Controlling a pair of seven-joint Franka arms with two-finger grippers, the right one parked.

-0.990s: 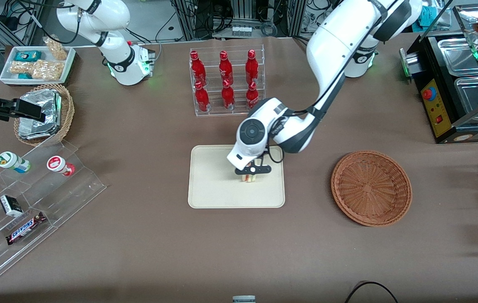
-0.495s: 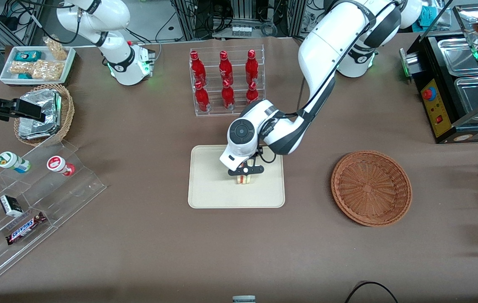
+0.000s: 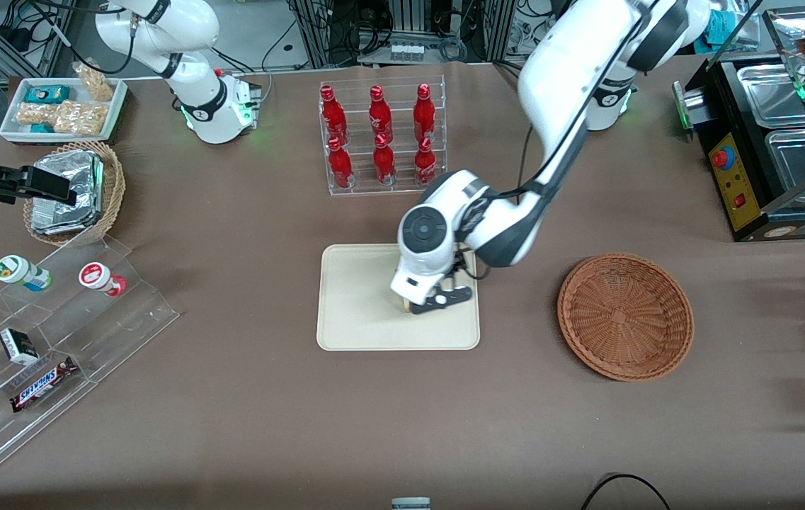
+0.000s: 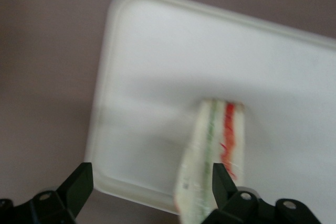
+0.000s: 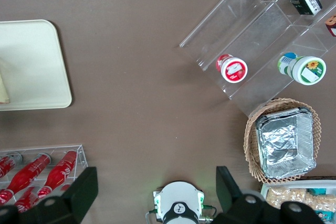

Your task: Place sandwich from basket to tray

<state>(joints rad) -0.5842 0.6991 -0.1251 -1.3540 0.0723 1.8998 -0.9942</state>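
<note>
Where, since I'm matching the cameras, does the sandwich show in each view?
Front: sandwich on the cream tray, mostly hidden under the open pincer.
Left wrist: sandwich on the tray, beside one pincer finger.
Right wrist: a sliver at the picture's edge, on the tray.
Shared landmark: the tray.

- "SNICKERS", blue lettering on a white panel of a brown candy bar [image 3: 43, 383], lying on the lowest step of the clear acrylic riser [image 3: 55, 340] at the parked arm's end of the counter.
- No other print is readable.
</note>
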